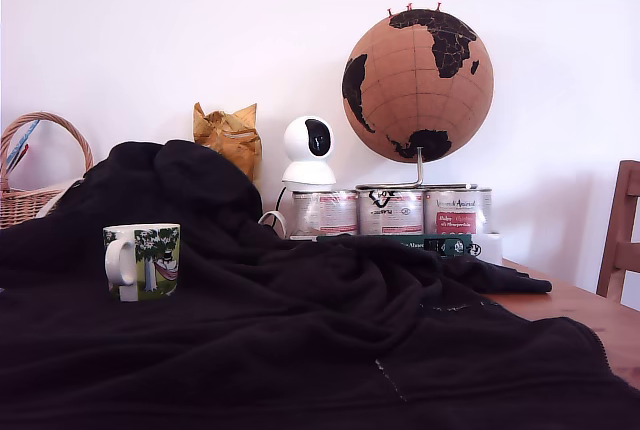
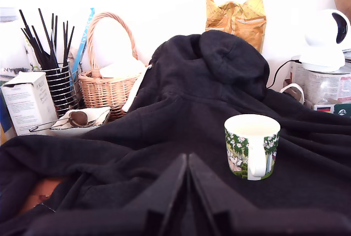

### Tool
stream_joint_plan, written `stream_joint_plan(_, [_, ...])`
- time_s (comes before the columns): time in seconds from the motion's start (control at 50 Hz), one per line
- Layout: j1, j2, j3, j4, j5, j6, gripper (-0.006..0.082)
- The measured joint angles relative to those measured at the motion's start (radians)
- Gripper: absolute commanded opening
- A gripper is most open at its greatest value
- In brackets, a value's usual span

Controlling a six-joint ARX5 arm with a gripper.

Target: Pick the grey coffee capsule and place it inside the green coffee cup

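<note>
Three silver tin cans (image 1: 390, 212) with paper labels stand in a row at the back of the exterior view, under a cork globe (image 1: 418, 83) on a thin metal stand, with a rounded white camera (image 1: 308, 151) and a crumpled golden foil bag (image 1: 229, 135) toward the exterior view's left of them. A soft, heavily folded black cloth (image 1: 300, 330) covers most of the wooden bench (image 1: 590, 315), and the green coffee cup (image 1: 142, 261) sits upright on it at the exterior view's left, glossy ceramic with a white handle and a printed scene of trees and a hammock; a woven wicker basket (image 1: 28, 185) shows at the far edge, and the arm does not appear here. Only the wrist view shows the end effector (image 2: 188, 203), its dark fingers pressed together with nothing between them, low over the cloth. Here the cup (image 2: 252, 146) stands just beside and beyond the fingers, its white inside visible, and a wire holder of black sticks (image 2: 55, 77), a white carton (image 2: 26, 101) and sunglasses in a dish (image 2: 79, 118) flank the basket (image 2: 109, 77). No grey capsule can be made out in either view.
</note>
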Motion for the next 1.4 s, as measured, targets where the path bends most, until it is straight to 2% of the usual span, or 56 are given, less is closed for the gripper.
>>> stream_joint_plan(0.04, [0.008,-0.001,0.001,-0.008,0.019,-0.011,-0.0015])
stream_joint_plan(0.1, [0.056,-0.005,0.023,-0.079,0.125,-0.107,-0.0016])
stream_joint_plan(0.14, [0.073,-0.005,0.027,-0.089,0.146,-0.135,-0.0016])
stream_joint_plan(0.48, [0.071,0.004,0.037,-0.076,0.204,-0.263,-0.0019])
stream_joint_plan(0.7, [0.053,0.178,0.053,-0.071,0.203,-0.267,-0.0017])
stream_joint_plan(0.76, [0.046,0.244,0.053,-0.059,0.203,-0.259,0.0058])
stream_joint_plan(0.8, [0.040,0.287,0.053,-0.035,0.202,-0.251,0.0180])
stream_joint_plan(0.88, [0.026,0.367,0.053,0.037,0.201,-0.230,0.0493])
stream_joint_plan(0.92, [0.016,0.403,0.053,0.077,0.201,-0.213,0.0593])
stream_joint_plan(0.96, [0.007,0.439,0.053,0.112,0.201,-0.204,0.0648])
stream_joint_plan(1.14, [-0.027,0.642,0.053,0.206,0.152,-0.158,0.0667])
stream_joint_plan(1.4, [-0.036,0.897,0.053,0.446,0.048,-0.103,0.0662])
